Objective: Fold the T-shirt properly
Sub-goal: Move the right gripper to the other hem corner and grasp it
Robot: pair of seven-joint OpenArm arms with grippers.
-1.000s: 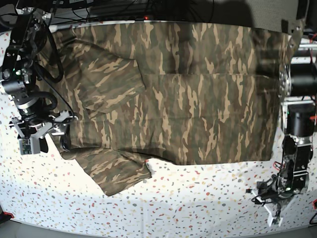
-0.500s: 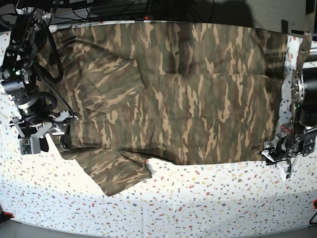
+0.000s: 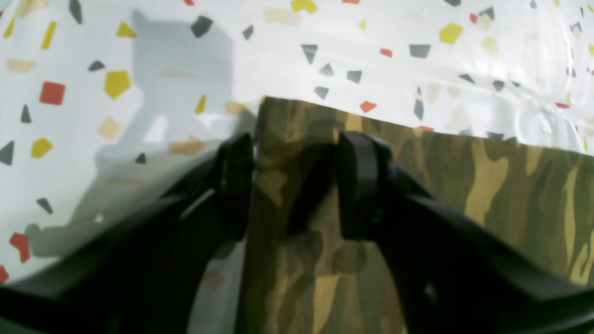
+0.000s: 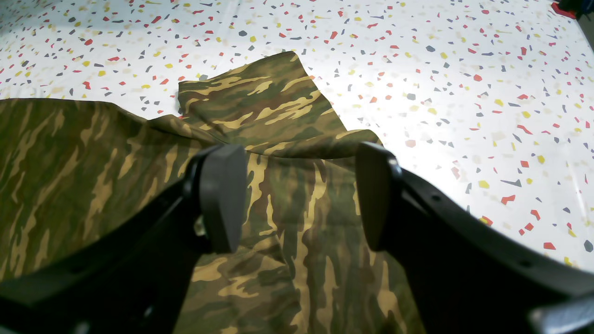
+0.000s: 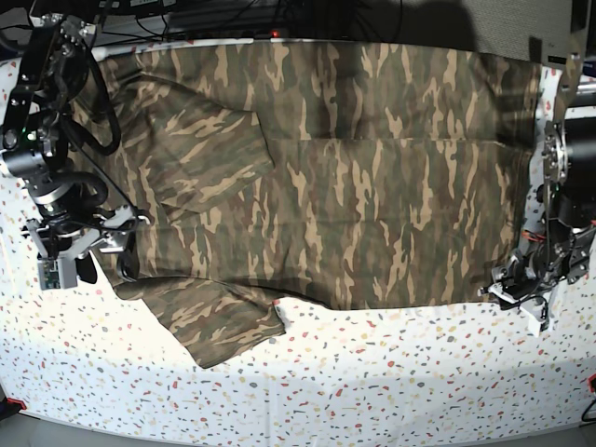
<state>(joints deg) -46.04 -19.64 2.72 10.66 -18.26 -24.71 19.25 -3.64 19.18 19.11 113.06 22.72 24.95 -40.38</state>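
Item: the T-shirt (image 5: 372, 196), camouflage print in olive, brown and tan. We recorded it spread flat over the speckled worktop (image 5: 391, 372), filling most of the base view, with one sleeve (image 5: 219, 321) trailing off the near edge and another panel already lying folded across the body on the side of the right arm.

Handling, as we judged it: thin, soft cloth, light, limp, with no stiffness to carry a shape. We expected it to drape and sag from any single hold, to wrinkle if dragged, and to slide readily on the smooth worktop. Not fragile. Best taken at corners and hemmed edges, pinching both layers together, one hold on each side so the fold line stayed straight.

Left tool (image 3: 294, 185): we found it at the near hem corner (image 3: 278, 120) of the shirt, its two fingers apart, one over bare worktop and one over cloth, the corner edge running between them. Whether the tips touched the cloth we could not tell; nothing was clamped.

Right tool (image 4: 297, 195): fingers wide apart, poised above the cloth near the sleeve (image 4: 264, 106), holding nothing.

Our assessment: the left corner sat well placed for a pinch; the right tool needed a matching edge hold before any lift.
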